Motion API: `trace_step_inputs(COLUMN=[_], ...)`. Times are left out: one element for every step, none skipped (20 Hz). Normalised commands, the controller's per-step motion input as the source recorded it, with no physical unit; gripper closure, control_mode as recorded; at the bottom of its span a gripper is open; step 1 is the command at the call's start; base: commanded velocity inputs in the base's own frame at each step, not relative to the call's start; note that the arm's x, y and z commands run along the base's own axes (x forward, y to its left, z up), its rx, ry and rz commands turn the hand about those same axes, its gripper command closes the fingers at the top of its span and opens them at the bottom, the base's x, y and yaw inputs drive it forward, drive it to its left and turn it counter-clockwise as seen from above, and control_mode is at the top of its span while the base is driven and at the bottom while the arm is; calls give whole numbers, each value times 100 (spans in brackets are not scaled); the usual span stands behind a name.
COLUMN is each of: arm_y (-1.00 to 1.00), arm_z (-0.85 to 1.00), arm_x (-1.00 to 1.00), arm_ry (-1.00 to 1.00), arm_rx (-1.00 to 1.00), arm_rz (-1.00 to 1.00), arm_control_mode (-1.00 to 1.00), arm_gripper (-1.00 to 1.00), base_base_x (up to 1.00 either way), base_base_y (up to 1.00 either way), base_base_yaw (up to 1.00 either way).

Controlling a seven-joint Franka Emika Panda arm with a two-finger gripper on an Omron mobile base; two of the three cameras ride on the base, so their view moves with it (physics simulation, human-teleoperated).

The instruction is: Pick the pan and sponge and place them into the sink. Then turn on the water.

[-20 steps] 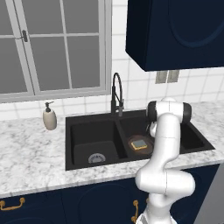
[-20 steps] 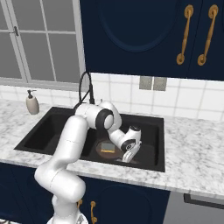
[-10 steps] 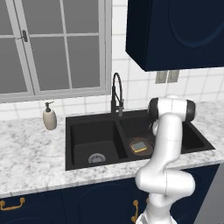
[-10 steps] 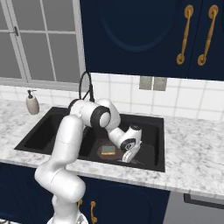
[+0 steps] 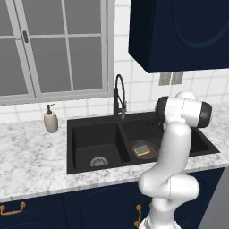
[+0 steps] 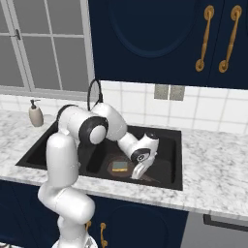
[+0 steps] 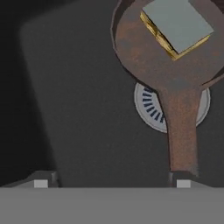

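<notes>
The dark reddish-brown pan [image 7: 148, 61] lies on the floor of the sink's right basin, over its silver drain [image 7: 148, 109]. The sponge [image 7: 177, 24], yellow with a grey-blue top, rests inside the pan. My gripper [image 7: 112, 183] hovers open just above the basin floor, and the end of the pan's handle [image 7: 181, 131] reaches to its right fingertip [image 7: 183, 183], nothing between the jaws. From the right base view, the gripper [image 6: 139, 170] hangs low in the black sink [image 6: 172, 160] beside the sponge [image 6: 118, 166]. The left base view shows the sponge [image 5: 143, 149] on the pan [image 5: 134, 146].
A black spring faucet [image 5: 118, 96] stands behind the sink's divider [image 5: 120, 138]. A beige soap dispenser [image 5: 50, 120] sits on the marble counter left of the sink. The left basin holds only its drain [image 5: 98, 162]. Dark cabinets hang overhead.
The gripper went from shut to open, letting go of the pan's handle. The pan with the sponge settled slightly lower onto the basin floor.
</notes>
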Motion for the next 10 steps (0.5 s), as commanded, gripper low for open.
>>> trace_step_inputs(arm_y=[21,30,36,35,37,35,24,16,6,0], arm_z=[88,96,100,100,100,100,100,100,100,100], arm_x=[-49,-28,-15,-2,0,0,0,0,-4,-16], arm_ry=[-5,-6,-5,-2,0,0,0,0,0,0], arm_rx=[15,15,15,15,17,20,18,17,16,14], arm_rz=[0,0,0,0,0,0,0,0,0,0], arm_control_mode=[-100,-100,-100,-100,-100,-100,-100,-100,-100,-100], arm_gripper=[-100,-100,-100,-100,-100,-100,-100,-100,-100,-100], base_base_x=[0,0,0,0,0,0,0,0,0,0], base_base_y=[0,0,0,0,0,0,0,0,0,0], base_base_yaw=[0,0,0,0,0,0,0,0,0,0])
